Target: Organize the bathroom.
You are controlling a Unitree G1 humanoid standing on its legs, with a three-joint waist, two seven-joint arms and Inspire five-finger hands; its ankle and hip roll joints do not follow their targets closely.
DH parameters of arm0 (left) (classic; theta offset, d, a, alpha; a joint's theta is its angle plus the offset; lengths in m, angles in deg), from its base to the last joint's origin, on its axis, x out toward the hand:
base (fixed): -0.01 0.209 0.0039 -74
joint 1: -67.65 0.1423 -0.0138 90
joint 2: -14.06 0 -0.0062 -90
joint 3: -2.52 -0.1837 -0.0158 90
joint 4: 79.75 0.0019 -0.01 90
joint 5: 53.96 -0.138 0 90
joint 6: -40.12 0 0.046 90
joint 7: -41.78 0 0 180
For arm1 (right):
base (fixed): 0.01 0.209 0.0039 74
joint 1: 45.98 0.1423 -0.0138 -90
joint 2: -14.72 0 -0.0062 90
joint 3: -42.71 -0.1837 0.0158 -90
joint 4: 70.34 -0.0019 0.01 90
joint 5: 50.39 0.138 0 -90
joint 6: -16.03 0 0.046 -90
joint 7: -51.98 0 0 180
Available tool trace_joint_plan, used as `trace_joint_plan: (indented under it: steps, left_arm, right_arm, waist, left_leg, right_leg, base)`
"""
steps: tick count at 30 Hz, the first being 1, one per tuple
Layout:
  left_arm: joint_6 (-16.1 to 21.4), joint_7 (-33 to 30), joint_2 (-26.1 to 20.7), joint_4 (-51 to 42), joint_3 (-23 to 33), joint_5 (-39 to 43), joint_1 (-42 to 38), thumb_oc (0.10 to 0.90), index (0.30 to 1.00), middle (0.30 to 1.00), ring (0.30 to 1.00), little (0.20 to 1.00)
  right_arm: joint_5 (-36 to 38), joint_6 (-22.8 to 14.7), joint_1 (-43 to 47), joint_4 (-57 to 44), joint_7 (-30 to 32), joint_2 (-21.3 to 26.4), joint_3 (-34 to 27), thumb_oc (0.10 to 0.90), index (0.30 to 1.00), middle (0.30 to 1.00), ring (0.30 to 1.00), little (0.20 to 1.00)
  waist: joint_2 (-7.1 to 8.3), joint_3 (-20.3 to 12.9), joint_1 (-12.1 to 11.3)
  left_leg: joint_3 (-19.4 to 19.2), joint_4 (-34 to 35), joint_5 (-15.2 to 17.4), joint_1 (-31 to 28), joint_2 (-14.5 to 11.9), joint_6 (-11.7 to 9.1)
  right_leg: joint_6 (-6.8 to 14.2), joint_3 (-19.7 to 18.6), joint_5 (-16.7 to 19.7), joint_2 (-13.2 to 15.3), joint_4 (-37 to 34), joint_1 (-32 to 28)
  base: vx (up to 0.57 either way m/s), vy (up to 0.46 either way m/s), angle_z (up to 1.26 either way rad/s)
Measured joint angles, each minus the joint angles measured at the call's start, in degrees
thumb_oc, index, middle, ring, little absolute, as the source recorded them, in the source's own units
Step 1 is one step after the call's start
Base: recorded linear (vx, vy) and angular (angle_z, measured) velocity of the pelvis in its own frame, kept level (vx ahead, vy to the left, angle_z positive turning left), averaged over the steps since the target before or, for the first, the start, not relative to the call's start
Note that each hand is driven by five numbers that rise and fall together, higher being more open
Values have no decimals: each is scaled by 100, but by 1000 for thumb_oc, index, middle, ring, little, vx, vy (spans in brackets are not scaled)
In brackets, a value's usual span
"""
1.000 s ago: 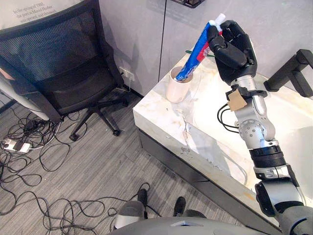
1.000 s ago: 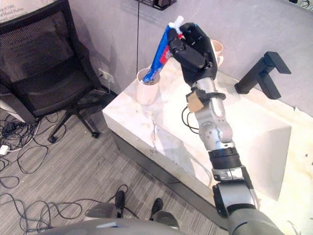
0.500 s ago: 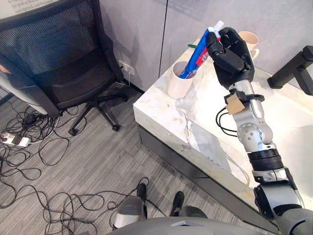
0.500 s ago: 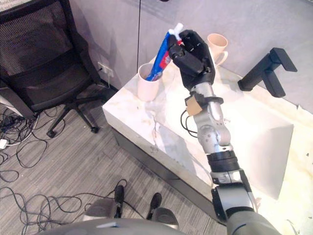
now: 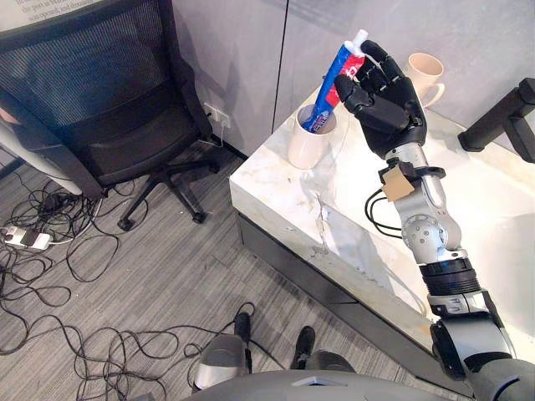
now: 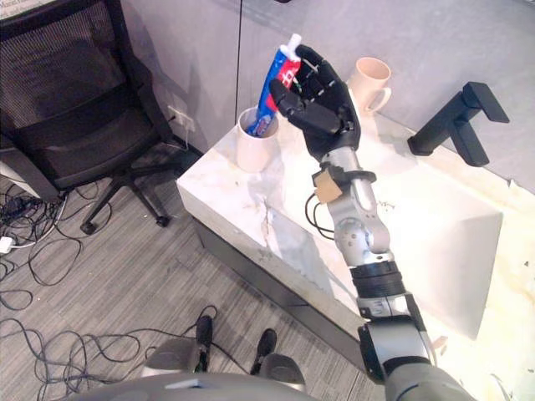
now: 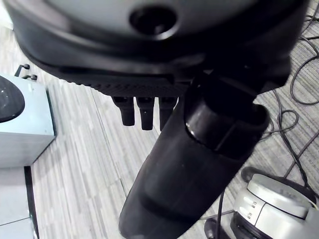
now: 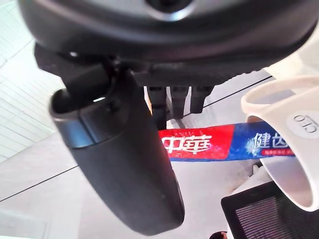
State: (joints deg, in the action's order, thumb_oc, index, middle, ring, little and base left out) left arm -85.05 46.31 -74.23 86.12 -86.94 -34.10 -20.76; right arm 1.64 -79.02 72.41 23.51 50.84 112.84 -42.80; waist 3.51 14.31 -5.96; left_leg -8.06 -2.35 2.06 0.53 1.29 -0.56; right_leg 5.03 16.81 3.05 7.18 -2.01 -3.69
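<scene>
A blue, red and white toothpaste tube [image 5: 334,83] stands tilted with its lower end inside a white cup [image 5: 305,146] at the far left corner of the marble counter [image 5: 284,192]. My right hand [image 5: 384,100] is raised just right of the tube, its fingers partly open, with the fingertips beside the tube's upper part. In the right wrist view the tube [image 8: 224,144] runs past the fingers [image 8: 177,97] into the cup [image 8: 284,164]. My left hand [image 7: 189,164] hangs open over the floor.
A second cream mug [image 5: 422,71] stands at the counter's back by the wall. A black faucet [image 5: 501,125] rises over the sink basin [image 6: 451,217] to the right. A black office chair [image 5: 100,100] and loose cables [image 5: 50,251] sit on the floor to the left.
My right hand's fingers have uncurled from the tube. The tube has sunk deeper into the cup and stands more upright.
</scene>
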Motion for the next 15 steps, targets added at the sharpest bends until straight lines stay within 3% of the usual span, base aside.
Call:
trace_joint_plan:
  steps: [15]
  left_arm:
    - [0, 126, -16, 1, 1, -3, -5, 800, 900, 900, 900, 900]
  right_arm:
    - [-8, 119, -126, 0, -112, 1, 0, 800, 900, 900, 900, 900]
  waist:
    - [7, -5, 17]
  left_leg:
    - [-100, -128, 68, 25, 0, 31]
  right_leg:
    - [-2, -122, -1, 30, 106, 67]
  base:
    - [-6, 1, -2]
